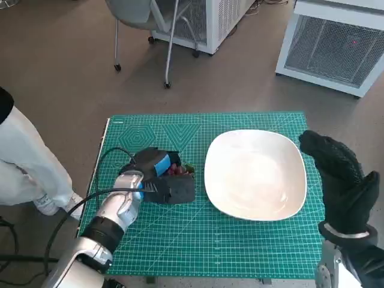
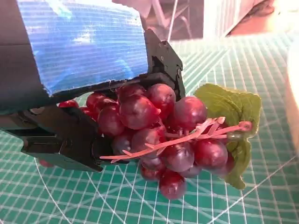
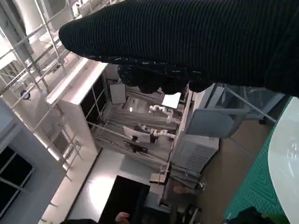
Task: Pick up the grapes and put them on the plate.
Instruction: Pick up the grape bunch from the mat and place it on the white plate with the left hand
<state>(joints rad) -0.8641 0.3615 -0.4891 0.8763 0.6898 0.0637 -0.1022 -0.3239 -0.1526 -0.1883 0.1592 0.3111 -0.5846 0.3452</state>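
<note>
Gripping the grapes (image 2: 159, 135) on the green mat (image 1: 180, 252), our left hand (image 1: 157, 174) has its fingers (image 2: 70, 140) closed around the bunch, left of the white plate (image 1: 255, 174). Our right hand (image 1: 339, 180) stands raised at the plate's right edge, holding nothing; how far its fingers are spread we cannot tell. The hold looks partial, so we judge the bunch could slip out during transfer.

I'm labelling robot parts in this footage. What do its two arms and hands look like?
The left hand is black with blue tape across its back, on a silvery forearm trailing black cables. The right hand wears a black knitted glove.
</note>
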